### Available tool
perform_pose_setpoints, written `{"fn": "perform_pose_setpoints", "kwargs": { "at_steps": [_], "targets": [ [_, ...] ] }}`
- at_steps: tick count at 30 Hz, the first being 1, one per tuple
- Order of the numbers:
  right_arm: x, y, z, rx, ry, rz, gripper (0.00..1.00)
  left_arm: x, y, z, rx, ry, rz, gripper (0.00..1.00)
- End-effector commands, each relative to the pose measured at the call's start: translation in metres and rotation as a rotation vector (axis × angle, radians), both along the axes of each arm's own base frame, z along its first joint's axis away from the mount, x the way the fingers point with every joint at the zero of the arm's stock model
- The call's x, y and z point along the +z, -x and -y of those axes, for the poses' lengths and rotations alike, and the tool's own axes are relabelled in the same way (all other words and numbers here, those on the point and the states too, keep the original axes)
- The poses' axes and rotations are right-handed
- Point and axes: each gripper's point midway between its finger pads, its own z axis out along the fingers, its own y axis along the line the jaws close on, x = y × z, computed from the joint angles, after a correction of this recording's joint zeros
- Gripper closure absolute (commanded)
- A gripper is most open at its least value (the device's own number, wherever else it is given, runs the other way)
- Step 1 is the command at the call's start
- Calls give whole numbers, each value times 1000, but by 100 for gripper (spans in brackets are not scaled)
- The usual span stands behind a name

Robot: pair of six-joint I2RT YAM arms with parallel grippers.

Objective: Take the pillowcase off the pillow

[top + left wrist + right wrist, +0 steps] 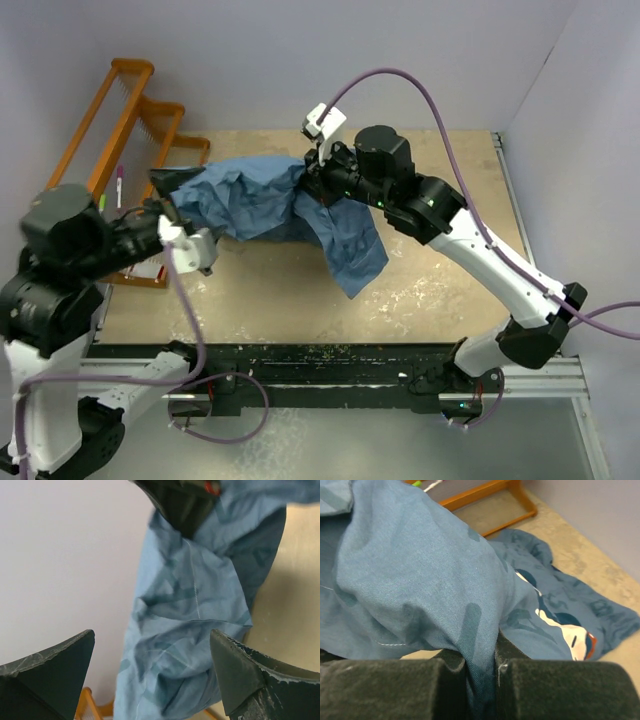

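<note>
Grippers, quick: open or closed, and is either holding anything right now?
Left gripper: open, fingers wide apart, holding nothing.
Right gripper: closed, pinching a fold of the pillowcase.

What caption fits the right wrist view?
Right gripper shut on the pillowcase, a cartoon face showing on its lower folds.

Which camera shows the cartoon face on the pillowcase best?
The right wrist view: the face lies close and flat on the pillowcase. The top and left wrist views show only blue folds, no face.
</note>
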Motion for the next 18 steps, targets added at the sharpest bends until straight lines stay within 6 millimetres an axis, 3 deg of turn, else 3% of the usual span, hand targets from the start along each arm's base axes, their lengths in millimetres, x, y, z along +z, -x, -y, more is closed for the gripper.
{"fn": "perform_pose_setpoints", "kwargs": {
  "at_steps": [1,5,8,12,16,18],
  "targets": [
    [68,24,-18,138,-203,-9,100,-35,-41,-1,23,-183,68,1],
    [64,28,-26,173,-191,-73,100,-50,-56,2,8,-261,71,0],
    [57,26,-29,172,-187,-98,100,-52,-59,4,-8,-289,98,8],
    [47,15,-31,150,-169,-141,100,-25,-54,10,-21,-206,149,40],
    [45,6,-34,158,-181,-189,100,6,-48,16,-27,-92,115,82],
    [46,2,-33,159,-200,-209,100,16,-51,15,-7,-60,110,88]
  ]
}}
